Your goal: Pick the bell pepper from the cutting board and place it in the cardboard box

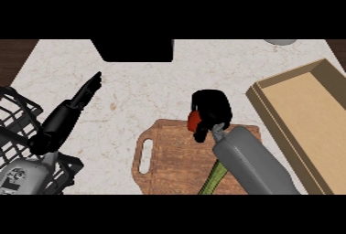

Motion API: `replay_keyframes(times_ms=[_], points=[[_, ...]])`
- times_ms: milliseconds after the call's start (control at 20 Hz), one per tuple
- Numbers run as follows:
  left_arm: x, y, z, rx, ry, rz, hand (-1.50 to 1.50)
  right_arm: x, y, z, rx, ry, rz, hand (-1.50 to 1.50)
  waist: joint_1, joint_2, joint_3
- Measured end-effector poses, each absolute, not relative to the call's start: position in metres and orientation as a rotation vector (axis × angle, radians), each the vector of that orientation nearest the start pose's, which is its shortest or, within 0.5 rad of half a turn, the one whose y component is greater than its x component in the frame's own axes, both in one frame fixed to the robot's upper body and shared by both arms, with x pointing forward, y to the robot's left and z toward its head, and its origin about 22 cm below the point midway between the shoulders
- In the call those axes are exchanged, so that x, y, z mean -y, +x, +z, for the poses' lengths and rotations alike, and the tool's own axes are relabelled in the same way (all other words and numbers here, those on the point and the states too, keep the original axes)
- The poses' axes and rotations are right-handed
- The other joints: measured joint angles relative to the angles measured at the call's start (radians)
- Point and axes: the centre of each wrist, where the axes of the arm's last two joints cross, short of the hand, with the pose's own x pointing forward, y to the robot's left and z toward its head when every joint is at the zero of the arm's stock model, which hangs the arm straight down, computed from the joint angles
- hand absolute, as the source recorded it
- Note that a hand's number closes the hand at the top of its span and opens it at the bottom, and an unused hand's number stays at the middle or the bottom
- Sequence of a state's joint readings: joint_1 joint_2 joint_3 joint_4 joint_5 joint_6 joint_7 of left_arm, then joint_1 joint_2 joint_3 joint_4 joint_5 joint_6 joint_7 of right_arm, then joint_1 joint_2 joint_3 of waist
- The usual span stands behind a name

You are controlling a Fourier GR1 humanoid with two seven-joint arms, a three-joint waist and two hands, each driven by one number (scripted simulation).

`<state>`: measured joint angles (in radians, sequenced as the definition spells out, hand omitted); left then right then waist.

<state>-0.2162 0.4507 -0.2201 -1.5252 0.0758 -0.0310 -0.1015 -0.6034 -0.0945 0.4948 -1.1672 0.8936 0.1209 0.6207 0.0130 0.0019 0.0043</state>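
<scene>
Red bell pepper [193,121] is clasped by the right hand [213,107] at the cutting board's [172,153] far edge. Left hand [62,119] lies straight-fingered.

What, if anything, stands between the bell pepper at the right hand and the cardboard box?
Nothing visible does. The right hand is curled round the bell pepper over the cutting board's far edge. Only a strip of counter lies between it and the open-topped cardboard box to its right.

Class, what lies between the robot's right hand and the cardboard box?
Only bare counter, in the head view, between the right hand and the cardboard box.
</scene>
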Motion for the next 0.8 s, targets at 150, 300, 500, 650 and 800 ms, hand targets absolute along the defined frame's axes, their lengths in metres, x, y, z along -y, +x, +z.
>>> replay_keyframes(times_ms=[150, 300, 500, 650, 800], points=[[-0.264, 0.286, 0.059, 1.735, 0.071, -0.559, 0.0, 0.081, 0.341, 0.054, 1.244, -0.904, 1.2, 1.5, 0.0, 0.0, 0.0], [-0.265, 0.285, 0.059, 1.729, 0.076, -0.556, 0.0, 0.08, 0.348, 0.073, 1.338, -0.971, 1.192, 1.5, -0.003, -0.002, 0.0], [-0.267, 0.283, 0.058, 1.731, 0.08, -0.553, 0.0, 0.074, 0.344, 0.104, 1.426, -1.07, 1.186, 1.5, -0.012, -0.006, 0.001], [-0.269, 0.282, 0.058, 1.715, 0.082, -0.554, 0.0, 0.076, 0.338, 0.136, 1.468, -1.134, 1.097, 1.5, -0.018, -0.007, -0.002], [-0.27, 0.281, 0.058, 1.711, 0.085, -0.55, 0.0, 0.083, 0.338, 0.161, 1.475, -1.21, 0.92, 1.5, -0.021, -0.008, -0.002]])
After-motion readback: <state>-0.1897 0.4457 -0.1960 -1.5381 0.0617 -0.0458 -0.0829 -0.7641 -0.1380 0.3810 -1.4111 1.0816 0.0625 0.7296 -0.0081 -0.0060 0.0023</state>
